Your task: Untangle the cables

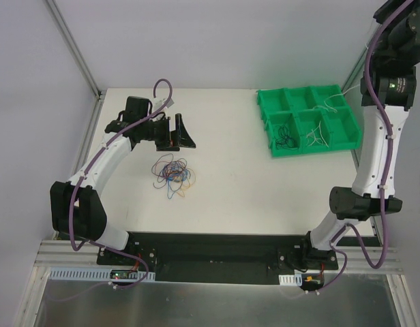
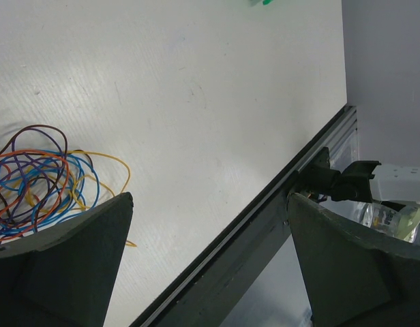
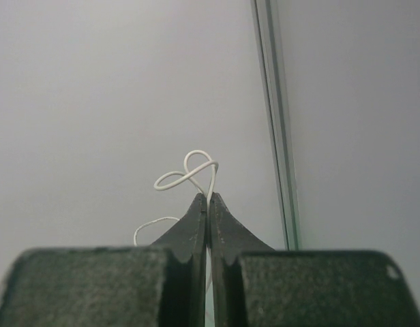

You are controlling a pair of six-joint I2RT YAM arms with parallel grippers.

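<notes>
Cables [image 1: 172,173]: multicoloured tangle on desk [image 1: 237,184], 8 o'clock of centre. Left pincer [image 1: 176,133] at its 12 o'clock, gaping wide, empty. Right pincer [image 3: 208,199] clamped on white cable [image 3: 186,176], held aloft.

Green 6-compartment tray [image 1: 267,102] — far right on the white table [image 1: 251,187]

Most likely a robotics lab test cell: a bare white bench [image 1: 251,197] is boxed in by plain grey panels [image 1: 26,102] on aluminium profile posts [image 1: 73,48]. Two robot arms, left [image 1: 104,167] and right [image 1: 377,157], are bolted to a black plate [image 1: 217,248] on slotted rails [image 1: 53,255] along the bench's near edge. A green compartment bin [image 1: 264,109] sits near the far right corner
</notes>
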